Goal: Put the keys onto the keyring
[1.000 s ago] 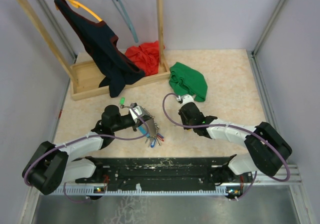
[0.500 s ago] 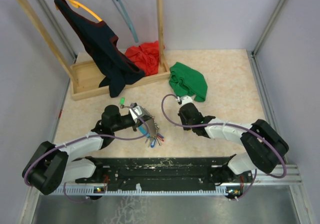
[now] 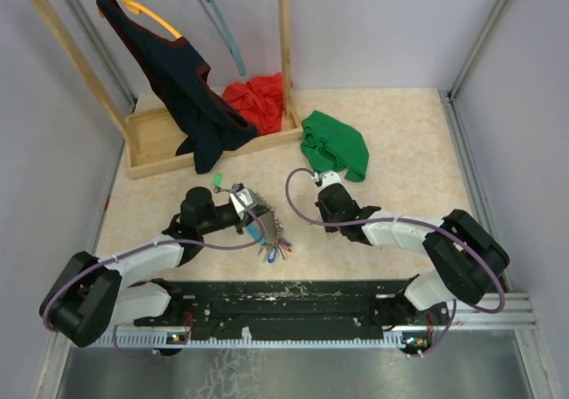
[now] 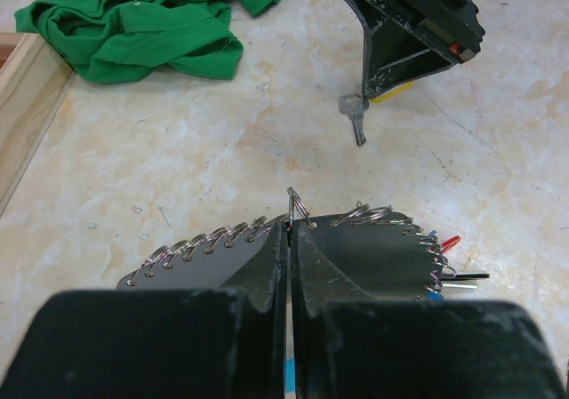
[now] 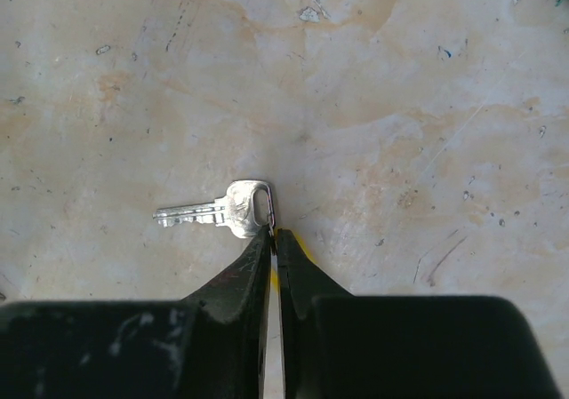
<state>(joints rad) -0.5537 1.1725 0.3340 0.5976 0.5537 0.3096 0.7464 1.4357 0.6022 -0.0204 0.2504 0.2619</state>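
- Gripping the keyring point(image 4: 296, 205), the left gripper point(image 4: 292, 228) has its fingers pressed together on the silver wire, which stands up between the tips.
- From the top view the keyring sits toward 7 o'clock of the table point(image 3: 400, 168), with its cluster of coloured tags fanned out at 5 o'clock of the left gripper, on the tabletop.
- The left wrist view shows a row of small silver rings running along the wire on both sides of the closed fingers.
- The right gripper point(image 5: 272, 232) stands at about 3 o'clock of the keyring, well apart from it, tips down on the table.
- Its fingers are drawn nearly together, clamped on the yellow-tagged key point(image 5: 233, 212) at the edge of the key's head; a sliver of yellow shows between them.
- That key lies flat on the table, its blade pointing to 9 o'clock in the right wrist view.
- A green-tagged key point(image 3: 217, 181) lies at 11 o'clock of the left gripper, near it, touched by neither arm.
- A crumpled green cloth point(image 3: 335, 146) lies at 12 o'clock of the right gripper.
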